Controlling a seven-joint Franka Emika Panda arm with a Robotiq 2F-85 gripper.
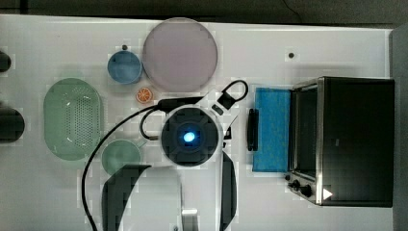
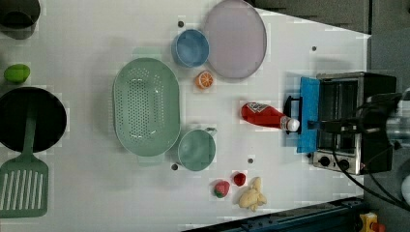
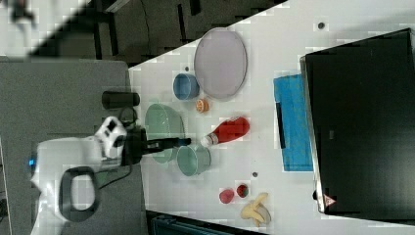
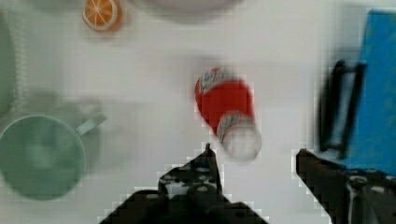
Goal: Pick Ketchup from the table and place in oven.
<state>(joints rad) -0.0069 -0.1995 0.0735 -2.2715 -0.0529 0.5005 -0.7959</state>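
Ketchup bottle [image 2: 265, 115] lies on its side mid-frame in the left view, white cap toward the open oven [image 2: 348, 121], pincer [image 4: 254, 161] hanging released above it; probably light, rigid, slick and roll-prone, so take it across the red body.

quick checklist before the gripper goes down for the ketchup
1. Gripper open, fingers apart: ok.
2. Small red ketchup bottle with white cap lying on the white table, free of the fingers: ok.
3. Bottle lined up between the fingers: cannot tell.
4. Large black toaster oven, blue-faced door folded down open: ok.
5. Green mug and orange slice apart from the bottle: ok.
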